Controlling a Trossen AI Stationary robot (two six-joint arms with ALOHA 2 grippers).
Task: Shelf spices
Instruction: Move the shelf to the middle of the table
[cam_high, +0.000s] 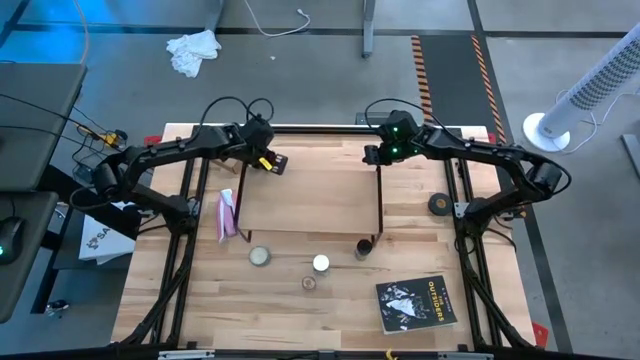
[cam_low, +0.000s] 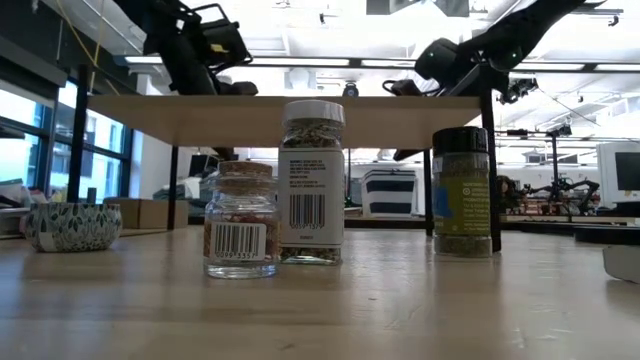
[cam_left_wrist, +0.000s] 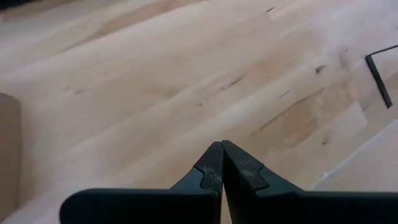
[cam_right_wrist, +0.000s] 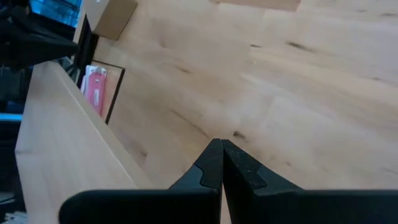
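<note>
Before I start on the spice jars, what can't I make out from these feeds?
- Shelf top: the low view sees only its underside and front edge.
- White-capped jar: label too small to read, low view.
- Dark-capped jar: the shelf leg crosses its right side, low view.
- Small glass jar: a speck from above, contents untellable.
- Wrist views show no jars, mostly wood and each shut end effector.

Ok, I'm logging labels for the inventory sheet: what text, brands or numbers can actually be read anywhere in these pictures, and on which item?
"OUTSIDERS": partly legible on the dark book cover; its smaller words are blurred.
White-capped spice jar: barcode and print, too small to read.
Small cork-topped glass jar: barcode, digits unreadable.
Dark-capped spice jar: label blurred.
Pink packet: nothing legible.
</note>
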